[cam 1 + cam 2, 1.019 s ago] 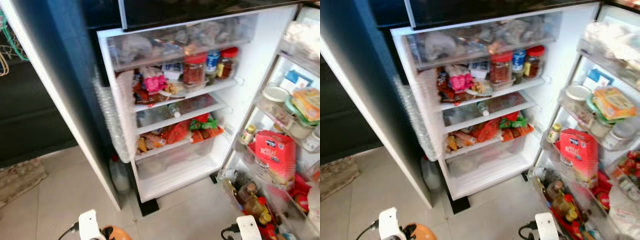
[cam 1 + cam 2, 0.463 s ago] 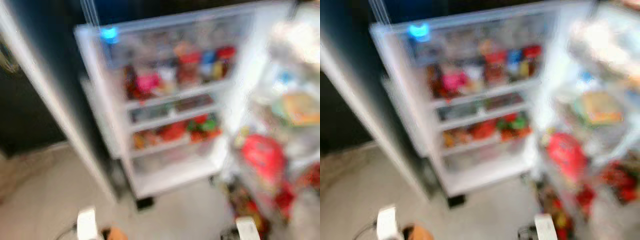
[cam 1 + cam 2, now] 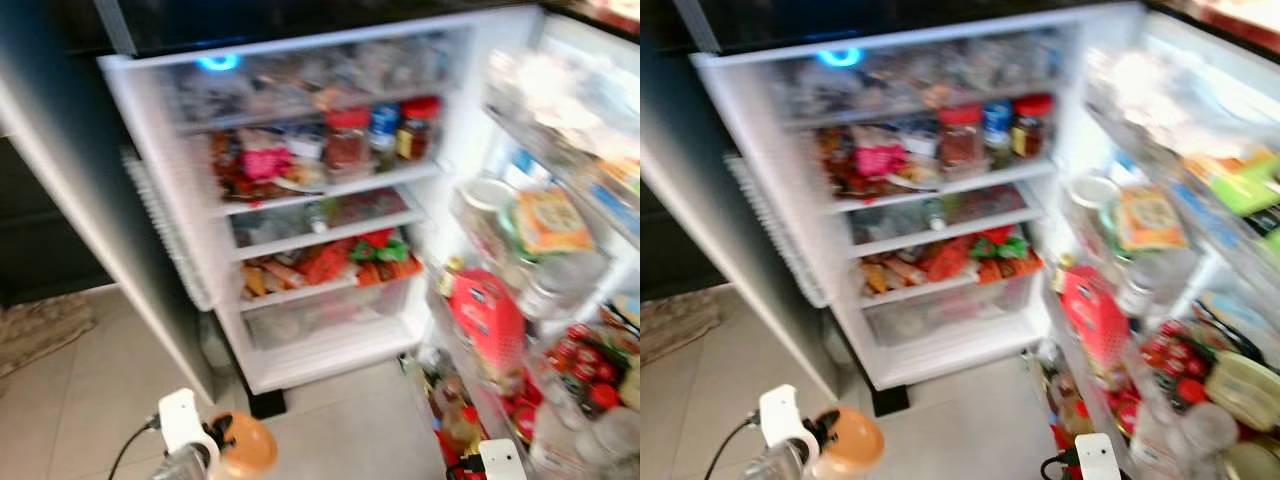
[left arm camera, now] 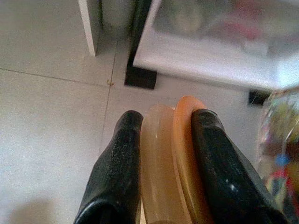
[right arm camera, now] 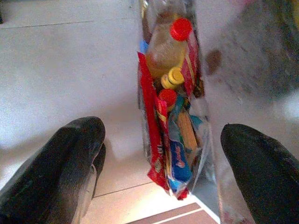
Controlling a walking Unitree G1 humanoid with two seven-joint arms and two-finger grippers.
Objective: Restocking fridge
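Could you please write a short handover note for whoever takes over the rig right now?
Left gripper: shut on an orange-lidded container, held low over the floor before the open fridge.
Right gripper: open, empty, beside the bottles in the bottom door shelf.
Done: fridge door is open, container in hand.
Left: carry the container to a shelf; the shelves look crowded, and the clear bottom drawer seems to have the most room. Head views are blurred.
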